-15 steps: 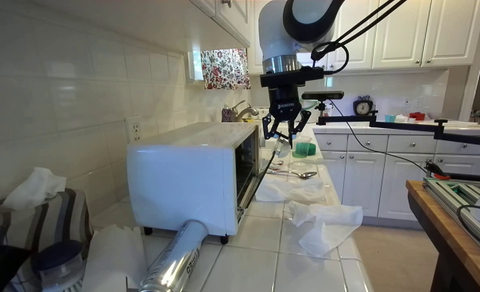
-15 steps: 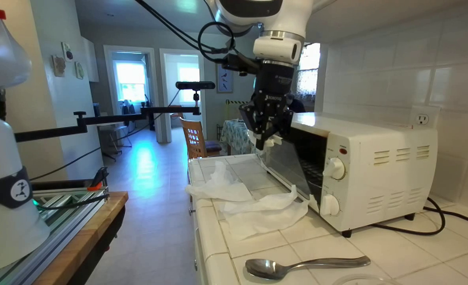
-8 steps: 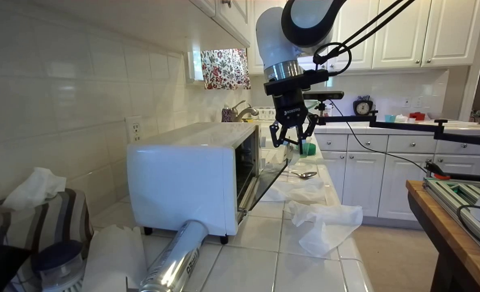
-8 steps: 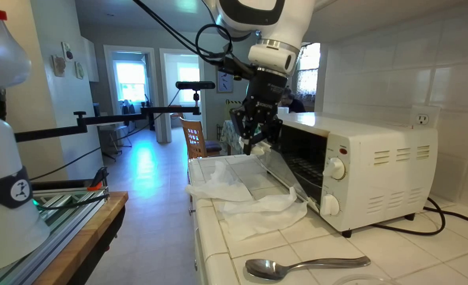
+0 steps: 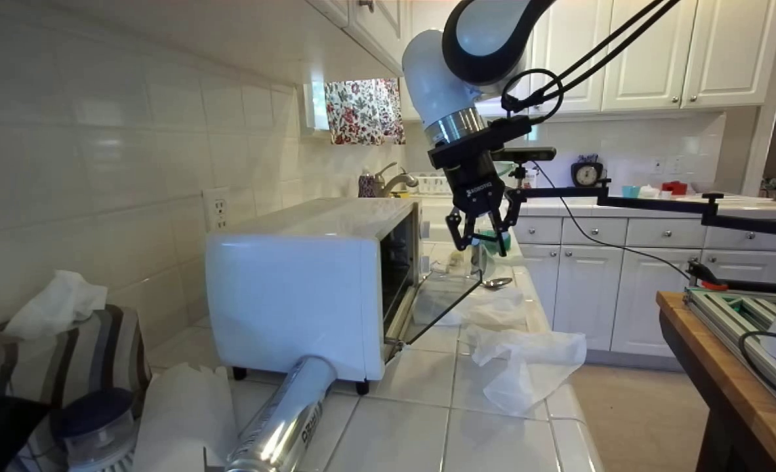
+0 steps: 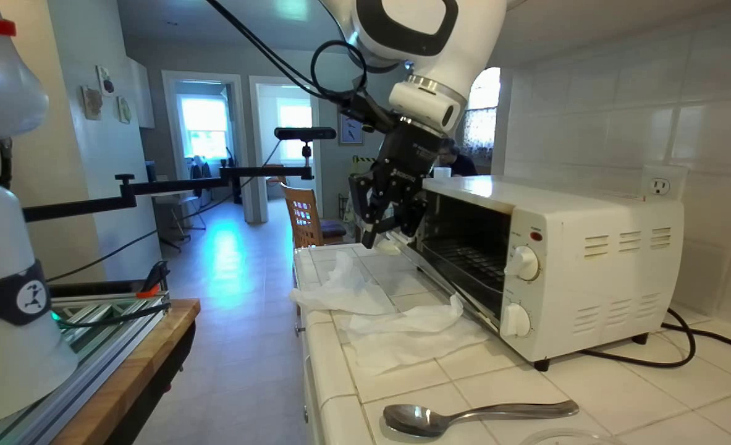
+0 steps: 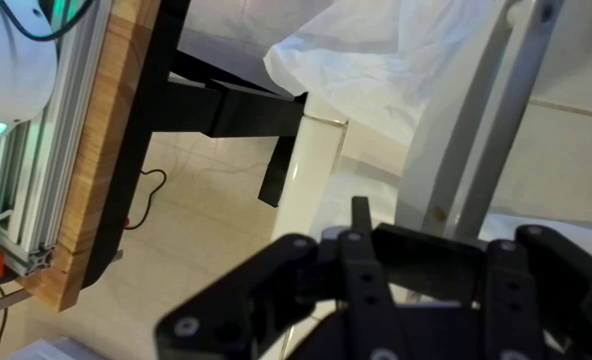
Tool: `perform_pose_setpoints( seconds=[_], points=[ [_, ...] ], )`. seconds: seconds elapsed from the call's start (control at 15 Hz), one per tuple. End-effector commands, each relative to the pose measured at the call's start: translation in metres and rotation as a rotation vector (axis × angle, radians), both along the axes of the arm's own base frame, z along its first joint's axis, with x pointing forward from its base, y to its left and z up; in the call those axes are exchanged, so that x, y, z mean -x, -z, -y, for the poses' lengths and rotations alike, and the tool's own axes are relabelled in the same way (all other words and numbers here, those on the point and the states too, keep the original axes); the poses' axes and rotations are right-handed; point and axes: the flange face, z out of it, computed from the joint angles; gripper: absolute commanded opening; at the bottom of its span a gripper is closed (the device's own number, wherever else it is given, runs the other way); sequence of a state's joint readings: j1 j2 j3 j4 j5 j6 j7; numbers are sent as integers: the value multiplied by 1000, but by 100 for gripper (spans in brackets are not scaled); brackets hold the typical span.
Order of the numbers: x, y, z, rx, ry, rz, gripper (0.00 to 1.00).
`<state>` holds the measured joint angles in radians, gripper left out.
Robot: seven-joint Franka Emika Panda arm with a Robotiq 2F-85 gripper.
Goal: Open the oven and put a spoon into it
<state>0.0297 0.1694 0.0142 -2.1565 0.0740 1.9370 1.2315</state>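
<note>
Oven point(image 6: 600, 272) stands on counter point(image 6: 396, 398); door point(image 5: 445, 313) tilts outward, part. open. Gripper point(image 5: 489, 240) is in frt. of oven opening, adj. to door handle point(image 7: 498, 125), w/ fingers point(image 7: 426, 260) pressed tog. Spoon point(image 6: 419, 421) lies on counter outside oven, past end w/ ctrl. knobs point(image 6: 523, 262). Thin white sheets point(image 6: 350, 296) lie in frt. of oven.

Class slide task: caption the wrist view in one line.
Robot gripper at the white oven door handle, with crumpled paper on the tiled counter below.
</note>
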Motion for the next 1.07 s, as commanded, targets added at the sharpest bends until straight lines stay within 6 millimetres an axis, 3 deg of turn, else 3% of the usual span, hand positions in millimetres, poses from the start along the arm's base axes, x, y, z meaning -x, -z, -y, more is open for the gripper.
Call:
perform_pose_setpoints(
  seconds=[0.0,1.0],
  points=[
    [-5,1,1,-8,0,-51,0],
    [11,13,-15,-6,-74,-297,0]
  ],
)
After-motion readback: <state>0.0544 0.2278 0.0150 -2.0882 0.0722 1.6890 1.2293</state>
